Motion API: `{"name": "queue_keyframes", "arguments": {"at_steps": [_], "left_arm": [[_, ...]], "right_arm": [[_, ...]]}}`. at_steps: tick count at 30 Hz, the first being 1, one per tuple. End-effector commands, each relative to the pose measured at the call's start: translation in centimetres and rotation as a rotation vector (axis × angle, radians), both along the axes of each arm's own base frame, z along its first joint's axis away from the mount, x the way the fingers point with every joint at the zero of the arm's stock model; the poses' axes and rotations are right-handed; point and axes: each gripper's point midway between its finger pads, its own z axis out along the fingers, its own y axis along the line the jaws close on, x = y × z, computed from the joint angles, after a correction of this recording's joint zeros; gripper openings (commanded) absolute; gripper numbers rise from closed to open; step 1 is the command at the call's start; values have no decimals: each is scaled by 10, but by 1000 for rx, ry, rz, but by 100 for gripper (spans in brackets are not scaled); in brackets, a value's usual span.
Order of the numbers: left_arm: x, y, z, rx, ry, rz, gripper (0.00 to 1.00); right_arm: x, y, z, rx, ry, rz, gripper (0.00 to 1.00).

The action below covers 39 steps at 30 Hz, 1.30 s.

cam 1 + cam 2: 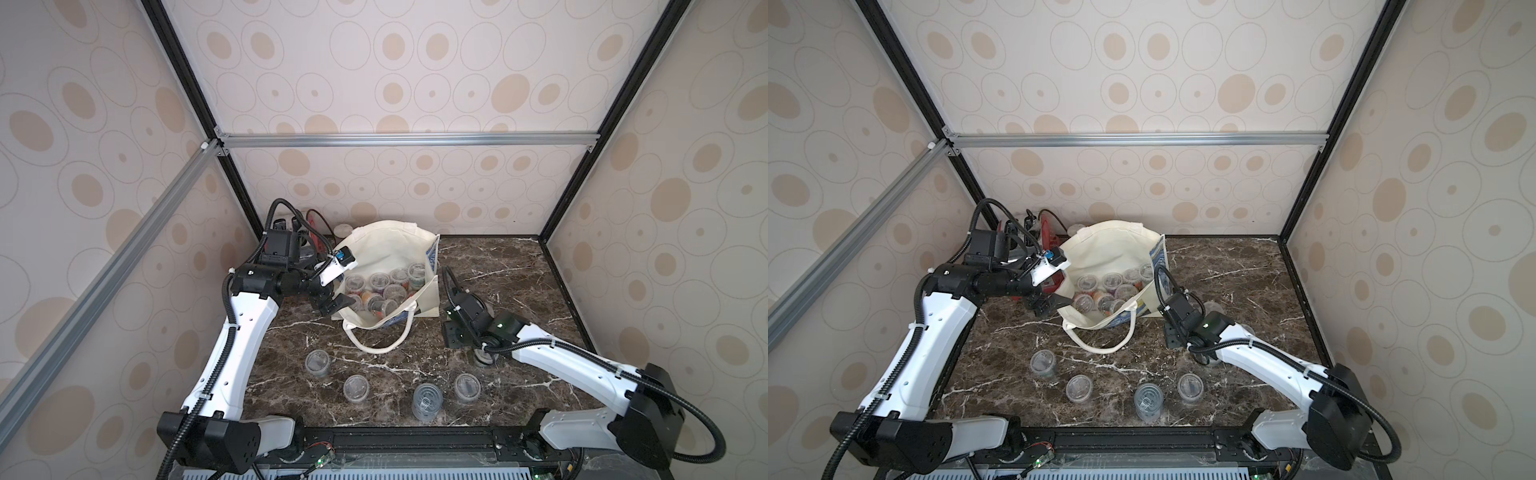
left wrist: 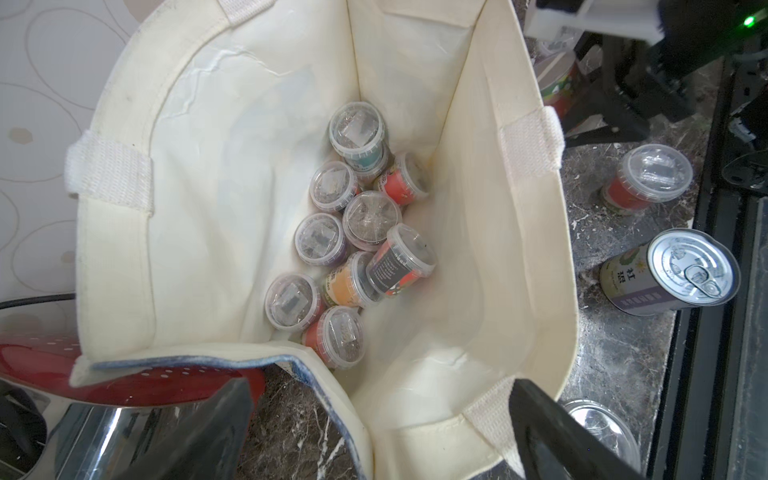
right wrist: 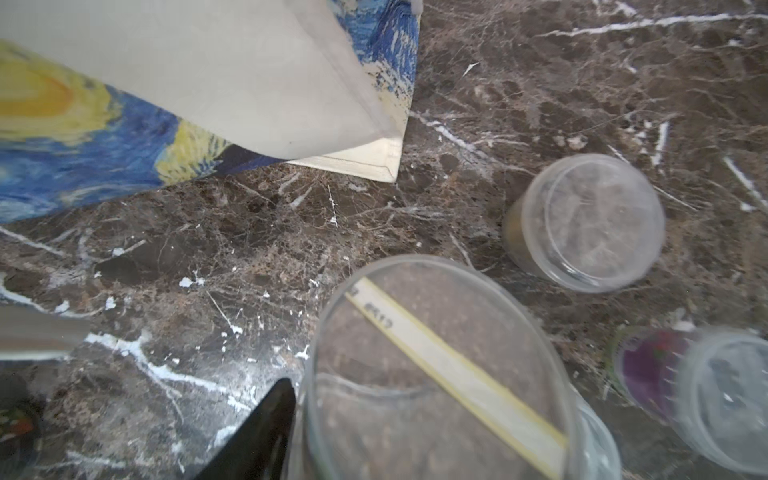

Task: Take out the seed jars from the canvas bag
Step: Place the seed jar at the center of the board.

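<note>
Crowding canvas bag (image 2: pixel 478 208) floor: seed jars (image 2: pixel 372 216)

Both arms wear glossy white shells on their long links, the left arm (image 1: pixel 245 332) and the right arm (image 1: pixel 557 359) alike, with chunky black housings at every joint. Small dark holes dot the left arm's white shell. A ribbed black cable hose (image 1: pixel 528 344) runs along each arm, tied on with white zip ties. A green light (image 1: pixel 501 321) glows on a black housing of the right arm. The left gripper (image 1: pixel 336 305) has black fingers (image 2: pixel 224 428); a white camera bracket (image 1: pixel 332 272) with a blue part sits at its wrist. Both bases share a black rail (image 1: pixel 399 439).
</note>
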Motion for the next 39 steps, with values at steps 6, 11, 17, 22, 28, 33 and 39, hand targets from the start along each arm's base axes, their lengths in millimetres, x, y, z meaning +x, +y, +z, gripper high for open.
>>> {"name": "queue_keyframes", "arguments": {"at_steps": [6,11,17,22,28,33,39], "left_arm": [[-8,7,2,0,-9,20,98],[-13,9,-4,11,2,20,98],[-8,11,-8,15,9,41,98],[-10,12,-8,4,22,60,98],[-19,16,-18,16,54,65,98],[-24,18,-31,6,91,80,98],[-27,18,-30,1,96,73,98]], "right_arm": [[22,-4,-51,-50,-41,-98,65],[17,-14,-69,-52,-29,-138,69],[7,-36,-77,-112,-16,-191,75],[4,-40,-54,-125,-28,-171,80],[-2,-41,-24,-77,-55,-153,85],[-2,-37,17,-26,-117,-95,85],[2,-28,61,4,-198,-13,85]]}}
